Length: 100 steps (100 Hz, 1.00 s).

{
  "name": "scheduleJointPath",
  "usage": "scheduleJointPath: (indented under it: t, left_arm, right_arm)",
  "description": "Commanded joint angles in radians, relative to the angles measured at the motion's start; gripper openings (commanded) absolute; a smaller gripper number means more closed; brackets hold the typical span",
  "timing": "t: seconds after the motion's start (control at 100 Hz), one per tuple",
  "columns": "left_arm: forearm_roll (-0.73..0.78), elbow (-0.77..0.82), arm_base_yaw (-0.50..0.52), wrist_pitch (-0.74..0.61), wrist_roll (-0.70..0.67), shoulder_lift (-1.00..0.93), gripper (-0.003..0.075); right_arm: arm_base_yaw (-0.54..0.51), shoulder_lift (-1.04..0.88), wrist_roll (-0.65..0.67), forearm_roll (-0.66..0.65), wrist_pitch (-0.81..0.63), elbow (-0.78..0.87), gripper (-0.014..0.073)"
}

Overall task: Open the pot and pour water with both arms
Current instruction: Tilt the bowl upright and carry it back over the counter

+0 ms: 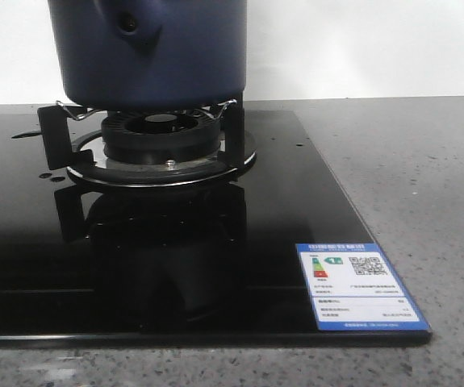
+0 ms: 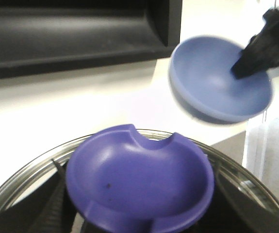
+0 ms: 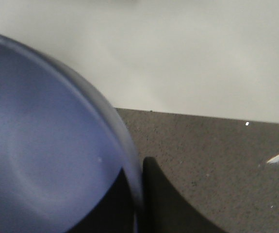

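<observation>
The front view sits low and close, facing the pot on the burner. The left wrist looks across its lid; both wrist views share the bowl, the right very close.

The grey speckled surface carries a black glass hob lying flat on it, its front edge near the surface's front

I see a grey speckled worktop under a glossy black hob that mirrors the light. A plain white wall runs behind. A blue-and-white label sits on the hob's near corner.
</observation>
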Motion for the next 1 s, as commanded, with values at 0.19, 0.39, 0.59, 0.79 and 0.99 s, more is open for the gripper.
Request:
scheduleJointPath:
  t: [0.19, 0.39, 0.59, 0.79, 0.99]
  left_arm:
    - [-0.046, -0.083, -0.013, 0.004, 0.001, 0.040, 0.0206]
    - [-0.049, -0.092, -0.028, 0.004, 0.008, 0.075, 0.0206]
    - [-0.080, -0.092, -0.092, 0.002, 0.104, 0.122, 0.0206]
    - [-0.181, -0.092, -0.094, 0.007, 0.174, 0.176, 0.0206]
    - [-0.283, -0.096, -0.094, 0.061, 0.281, 0.234, 0.0206]
  right_arm:
    - [-0.315, -0.237, -0.119, 0.203, 0.042, 0.345, -0.0063]
    - [-0.458, -0.351, -0.173, 0.262, -0.015, 0.726, -0.0063]
    - [-0.499, -0.382, -0.204, 0.319, -0.062, 0.946, -0.0063]
    - [-0.499, -0.382, -0.206, 0.321, -0.076, 1.025, -0.0062]
    - [-0.499, -0.382, -0.206, 0.321, -0.067, 1.030, -0.0012]
